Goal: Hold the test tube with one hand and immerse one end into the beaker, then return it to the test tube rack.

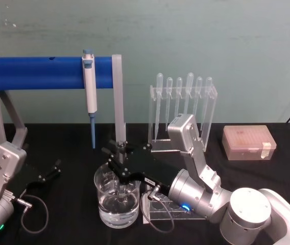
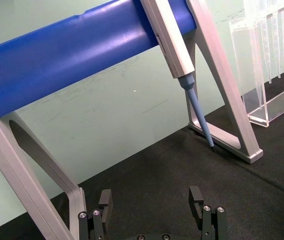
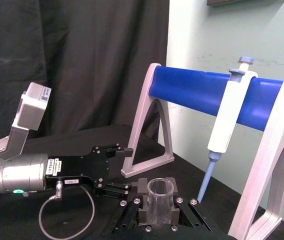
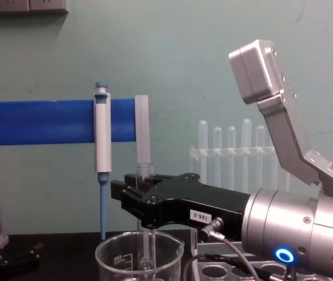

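The right gripper (image 1: 118,162) was black with a small white label (image 4: 199,216) on a silver wrist (image 1: 196,196), the test tube (image 4: 144,171) and white-marked beaker (image 4: 115,260) clear glass, against a black table (image 1: 68,204), pale green wall (image 1: 186,30), bright blue bar (image 1: 38,72) at upper left, white-and-blue pipettor (image 1: 89,87) and peach box (image 1: 248,143).

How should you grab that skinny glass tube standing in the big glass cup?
Grip the test tube just below its open rim, coming in from the side, as the right gripper does. It stands upright with its lower end down in the beaker, so only the upper part is free to pinch. The left gripper lies open at the left.
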You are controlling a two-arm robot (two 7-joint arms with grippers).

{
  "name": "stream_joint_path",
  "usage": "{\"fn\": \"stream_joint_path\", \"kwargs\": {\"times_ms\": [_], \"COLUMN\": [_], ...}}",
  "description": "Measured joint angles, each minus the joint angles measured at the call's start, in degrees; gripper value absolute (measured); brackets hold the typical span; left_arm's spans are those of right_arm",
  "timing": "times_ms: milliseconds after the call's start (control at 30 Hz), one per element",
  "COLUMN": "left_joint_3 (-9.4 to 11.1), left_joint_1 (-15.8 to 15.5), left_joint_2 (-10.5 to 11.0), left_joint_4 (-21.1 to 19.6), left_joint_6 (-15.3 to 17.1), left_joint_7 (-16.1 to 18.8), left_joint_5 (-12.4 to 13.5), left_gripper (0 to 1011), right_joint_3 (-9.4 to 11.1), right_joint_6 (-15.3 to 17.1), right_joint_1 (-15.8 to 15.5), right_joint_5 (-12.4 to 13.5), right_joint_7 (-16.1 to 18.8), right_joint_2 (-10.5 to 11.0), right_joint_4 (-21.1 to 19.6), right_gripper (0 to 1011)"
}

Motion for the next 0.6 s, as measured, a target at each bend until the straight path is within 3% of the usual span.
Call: {"fn": "stream_joint_path", "kwargs": {"times_ms": [600], "left_joint_3": [0.0], "left_joint_1": [0.0], "left_joint_2": [0.0], "left_joint_4": [0.0], "left_joint_6": [0.0], "left_joint_7": [0.0], "left_joint_5": [0.0], "left_gripper": [1000], "right_joint_3": [0.0], "right_joint_6": [0.0], "right_joint_1": [0.0], "right_joint_5": [0.0], "right_joint_7": [0.0], "right_joint_2": [0.0], "right_joint_4": [0.0], "right_gripper": [222]}}
